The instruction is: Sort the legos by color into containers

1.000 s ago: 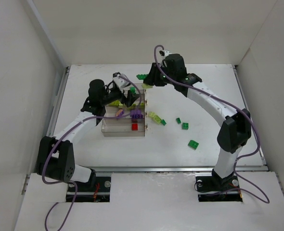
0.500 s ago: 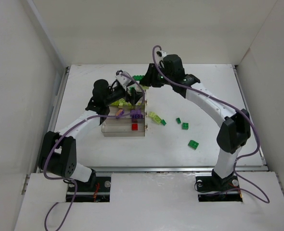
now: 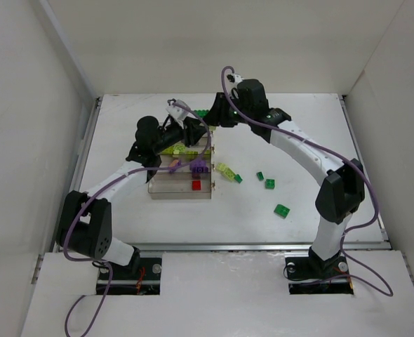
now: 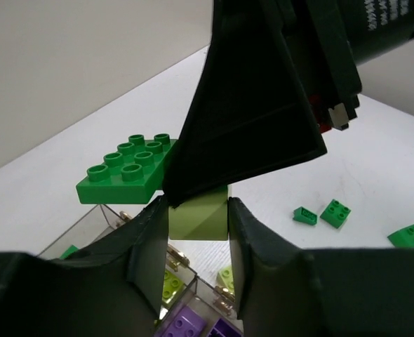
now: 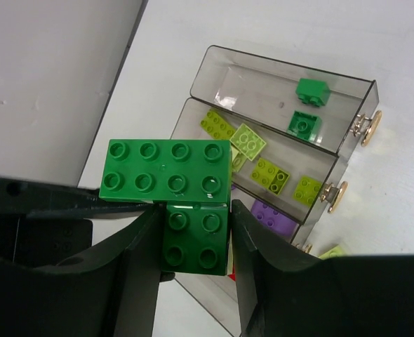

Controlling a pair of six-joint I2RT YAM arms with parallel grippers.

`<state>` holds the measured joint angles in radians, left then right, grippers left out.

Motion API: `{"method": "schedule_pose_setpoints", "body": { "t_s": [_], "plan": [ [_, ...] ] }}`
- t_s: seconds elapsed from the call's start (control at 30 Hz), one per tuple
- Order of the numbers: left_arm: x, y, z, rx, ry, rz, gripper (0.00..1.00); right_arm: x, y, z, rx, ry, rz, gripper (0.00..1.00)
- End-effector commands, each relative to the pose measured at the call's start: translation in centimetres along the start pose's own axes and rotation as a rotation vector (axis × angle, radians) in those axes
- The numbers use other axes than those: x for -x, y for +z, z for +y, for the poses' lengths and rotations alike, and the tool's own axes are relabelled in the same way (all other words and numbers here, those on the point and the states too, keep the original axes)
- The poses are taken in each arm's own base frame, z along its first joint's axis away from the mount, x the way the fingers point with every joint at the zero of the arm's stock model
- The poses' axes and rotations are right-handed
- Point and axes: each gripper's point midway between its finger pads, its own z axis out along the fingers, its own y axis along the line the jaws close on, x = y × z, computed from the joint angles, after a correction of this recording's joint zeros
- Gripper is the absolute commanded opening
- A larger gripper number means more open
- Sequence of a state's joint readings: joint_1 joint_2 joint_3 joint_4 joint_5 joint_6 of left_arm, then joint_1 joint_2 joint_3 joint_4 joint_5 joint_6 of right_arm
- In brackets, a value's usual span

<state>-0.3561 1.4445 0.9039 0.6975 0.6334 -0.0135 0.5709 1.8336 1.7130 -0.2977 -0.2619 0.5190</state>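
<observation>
My right gripper (image 5: 195, 232) is shut on a dark green two-by-two brick (image 5: 195, 242) that carries a wide green two-by-four brick (image 5: 166, 172). It hangs above the back end of the containers (image 3: 182, 191). My left gripper (image 4: 197, 210) meets it there, shut on a yellow-green brick (image 4: 197, 219) that sits right under the right gripper's black finger (image 4: 249, 119). The wide green brick (image 4: 126, 168) juts out to the left. In the bins lie green bricks (image 5: 311, 91), yellow-green bricks (image 5: 249, 140), purple bricks (image 5: 274, 215) and a red one (image 3: 196, 185).
Loose on the table right of the tray lie a yellow-green brick (image 3: 226, 170) and four green bricks (image 3: 259, 175), (image 3: 270, 184), (image 3: 282, 210). White walls close in the table on both sides and at the back.
My left gripper rose toward the right gripper and its fingers, open before, have closed on the yellow-green brick. The right gripper has barely moved.
</observation>
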Motion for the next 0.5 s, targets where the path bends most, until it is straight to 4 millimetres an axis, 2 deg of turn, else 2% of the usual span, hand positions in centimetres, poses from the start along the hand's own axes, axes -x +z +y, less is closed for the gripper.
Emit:
{"method": "schedule_pose_setpoints", "body": {
  "t_s": [0.0,0.03,0.2,0.33,0.37,0.43,0.47],
  "plan": [
    [3.4,0.6,-0.3,-0.007,0.027,-0.093,0.13,2.5,-0.4,3.0,0.087,-0.040,-0.070,0.00],
    [3.4,0.6,-0.1,0.005,0.027,-0.094,0.00,2.5,-0.4,3.0,0.087,-0.040,-0.070,0.00],
    [1.7,0.2,-0.1,0.010,0.006,-0.045,0.00,3.1,-1.0,2.8,0.058,-0.040,-0.100,0.00],
    [-1.3,-0.4,-0.1,0.017,-0.006,0.054,0.00,4.9,-1.8,1.7,-0.013,-0.036,-0.169,0.00],
    [-2.3,-0.6,-0.3,0.008,-0.016,0.093,0.00,5.4,-1.9,0.9,-0.033,-0.031,-0.182,0.00],
    [-3.7,-1.4,-0.6,-0.004,0.013,0.138,0.00,6.0,-2.0,0.0,-0.068,-0.014,-0.206,0.00],
    [-3.9,-1.5,-0.5,-0.005,0.026,0.147,0.00,6.4,-2.4,0.1,-0.072,-0.015,-0.219,0.00]
  ]
}}
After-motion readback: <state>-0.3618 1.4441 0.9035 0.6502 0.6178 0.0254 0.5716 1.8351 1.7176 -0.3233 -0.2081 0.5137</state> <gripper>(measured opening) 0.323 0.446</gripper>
